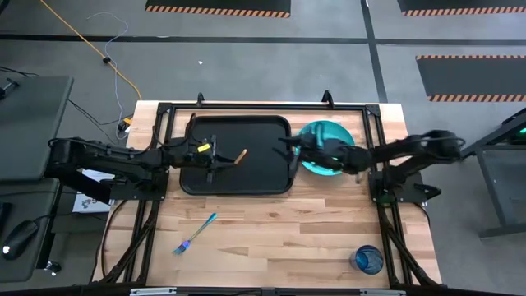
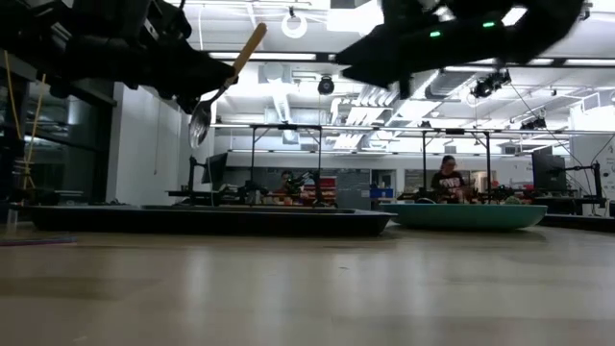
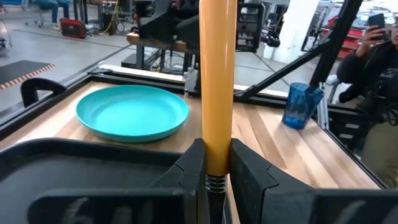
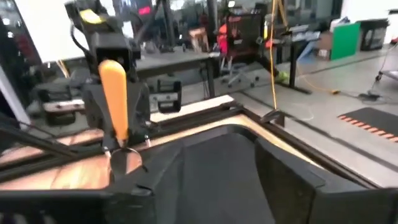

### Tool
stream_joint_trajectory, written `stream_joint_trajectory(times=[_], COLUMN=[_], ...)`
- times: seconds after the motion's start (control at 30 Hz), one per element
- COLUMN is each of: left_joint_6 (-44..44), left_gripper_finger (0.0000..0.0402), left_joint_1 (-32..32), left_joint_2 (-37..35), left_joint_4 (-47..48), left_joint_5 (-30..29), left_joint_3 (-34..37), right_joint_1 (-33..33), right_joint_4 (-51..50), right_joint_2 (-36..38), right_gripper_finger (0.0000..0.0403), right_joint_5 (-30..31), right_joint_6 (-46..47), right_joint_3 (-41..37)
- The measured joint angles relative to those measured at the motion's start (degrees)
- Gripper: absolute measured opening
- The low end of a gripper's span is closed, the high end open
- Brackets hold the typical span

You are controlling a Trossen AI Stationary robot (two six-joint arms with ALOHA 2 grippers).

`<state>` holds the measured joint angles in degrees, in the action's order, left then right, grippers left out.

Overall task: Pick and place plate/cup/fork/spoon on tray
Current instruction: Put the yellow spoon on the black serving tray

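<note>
Left hand (image 1: 215, 156): clenched on the spoon (image 1: 234, 157), above the tray (image 1: 263, 182).
Right hand (image 1: 294, 146): released.
Risk: spoon may bounce out if dropped.

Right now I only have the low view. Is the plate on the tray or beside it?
Observer: Beside it. The plate rests on the table off the tray's right edge, with the right gripper above its tray-side rim.
Operator: Is the spoon gripped squarely?
Observer: The left gripper is clamped on the spoon's orange handle.
Operator: Where's the cup?
Observer: The cup stands at the table's corner on the right arm's side, apart from the tray.
</note>
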<state>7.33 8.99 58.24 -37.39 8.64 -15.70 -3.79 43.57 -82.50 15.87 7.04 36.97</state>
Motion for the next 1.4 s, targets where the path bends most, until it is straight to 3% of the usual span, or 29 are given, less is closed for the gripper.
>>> stream_joint_trajectory(times=[0.17, 0.4, 0.7, 0.83, 1.0, 1.3, 1.4], left_joint_6=[0.0, 0.0, 0.0, 0.0, -0.3, -1.5, -2.2], left_gripper_finger=[0.0044, 0.0044, 0.0044, 0.0044, 0.0044, 0.0045, 0.0047], left_joint_1=[0.0, 0.0, -0.1, -0.6, -1.6, -1.7, -1.6], left_joint_2=[0.0, 0.0, 0.0, 0.0, 0.0, 0.0, 0.0], left_joint_4=[0.0, 0.1, 0.6, 0.5, 0.2, 0.3, 0.6], left_joint_5=[-1.7, -3.9, -8.4, -9.4, -10.9, -11.9, -11.9], left_joint_3=[0.0, 0.0, 0.0, 0.0, 0.0, 0.0, 0.0], right_joint_1=[-2.0, -2.2, -2.2, -2.2, -2.2, -2.2, -2.3], right_joint_4=[0.7, 3.0, 4.3, 4.5, 4.4, 4.5, 4.2], right_joint_2=[-10.2, -20.0, -21.5, -21.5, -21.5, -21.5, -21.5], right_gripper_finger=[0.0220, 0.0222, 0.0222, 0.0218, 0.0180, 0.0044, 0.0041], right_joint_5=[-8.2, -16.0, -16.8, -14.1, -13.4, -13.3, -13.4], right_joint_6=[0.9, 0.0, -1.0, -0.9, -0.6, -0.4, -0.5], right_joint_3=[8.4, 18.4, 23.3, 23.3, 23.3, 23.3, 23.3])
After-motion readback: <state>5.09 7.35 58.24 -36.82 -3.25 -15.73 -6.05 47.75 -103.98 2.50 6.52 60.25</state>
